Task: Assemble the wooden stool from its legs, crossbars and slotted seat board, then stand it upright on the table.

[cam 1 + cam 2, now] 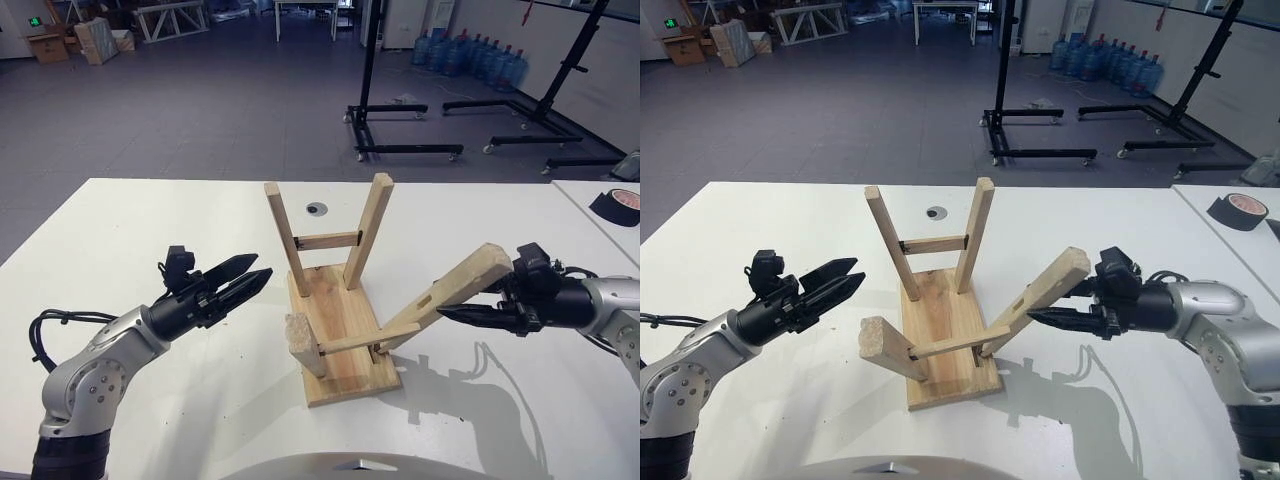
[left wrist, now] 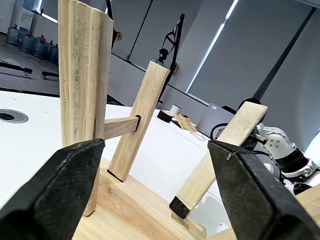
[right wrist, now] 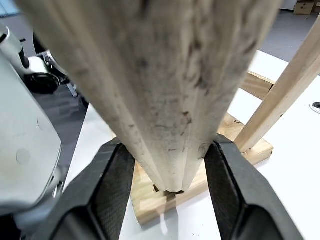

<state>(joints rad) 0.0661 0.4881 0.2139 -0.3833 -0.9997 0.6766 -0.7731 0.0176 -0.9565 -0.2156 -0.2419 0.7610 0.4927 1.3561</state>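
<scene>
clamping leaning leg (image 1: 462,283), right claw (image 1: 450,306)

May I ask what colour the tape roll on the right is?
The tape roll is black; the right eye view shows it best.

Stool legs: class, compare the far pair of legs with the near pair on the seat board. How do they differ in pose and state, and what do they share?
The far pair stands nearly upright on the seat board; the near pair leans steeply outward. No hand touches the far pair; the right hand grips the near pair's right leg. Both pairs are pale wood, each with a crossbar, but only the far pair is joined.
</scene>
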